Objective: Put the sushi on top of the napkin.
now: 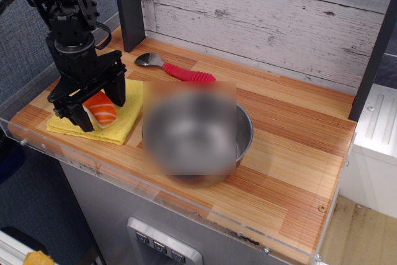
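Observation:
The sushi (103, 110), orange with pale stripes, is between the fingers of my gripper (102, 107). The gripper is opening around it. It is tilted, and its lower end is down on the yellow napkin (127, 113) or just above it. The napkin lies flat at the left end of the wooden counter, and the black gripper and arm (74, 41) hide its middle. The arm comes down from the upper left.
A steel bowl (243, 130), mostly blurred, stands right beside the napkin. A red-handled spoon (180, 71) lies behind it, near a dark post (129, 4). A clear acrylic lip (111, 167) runs along the counter's front edge.

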`<state>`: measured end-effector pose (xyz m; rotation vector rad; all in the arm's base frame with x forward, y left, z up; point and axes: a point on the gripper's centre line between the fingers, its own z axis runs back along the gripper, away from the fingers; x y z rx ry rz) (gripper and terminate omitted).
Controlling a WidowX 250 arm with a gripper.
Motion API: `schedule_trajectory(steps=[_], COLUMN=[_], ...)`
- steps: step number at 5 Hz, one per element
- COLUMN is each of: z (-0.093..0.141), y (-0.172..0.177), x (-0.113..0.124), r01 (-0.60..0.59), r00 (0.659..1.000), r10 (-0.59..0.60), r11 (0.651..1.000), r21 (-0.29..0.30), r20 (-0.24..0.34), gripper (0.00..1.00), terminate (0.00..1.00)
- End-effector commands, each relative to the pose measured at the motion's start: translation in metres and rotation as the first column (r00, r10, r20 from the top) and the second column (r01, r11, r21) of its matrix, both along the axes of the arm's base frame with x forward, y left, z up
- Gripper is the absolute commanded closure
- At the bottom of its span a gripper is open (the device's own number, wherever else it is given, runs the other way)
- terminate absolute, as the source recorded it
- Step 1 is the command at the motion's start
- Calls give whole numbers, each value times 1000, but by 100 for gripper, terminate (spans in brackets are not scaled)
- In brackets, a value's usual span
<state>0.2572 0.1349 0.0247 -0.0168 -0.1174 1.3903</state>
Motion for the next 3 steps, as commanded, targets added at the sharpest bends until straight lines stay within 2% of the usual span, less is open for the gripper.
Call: schedule_trajectory(steps=[1, 2, 3], z=[24, 50, 86], y=[-6, -7, -11], x=[-3, 4, 14], r01=[-7, 39, 140], r00=[999, 996, 985], r10=[5, -45, -146], r11=[999, 997, 988], r21=[36, 74, 70], r20=[42, 80, 93], gripper=[0, 0, 0], terminate=[0, 0, 0])
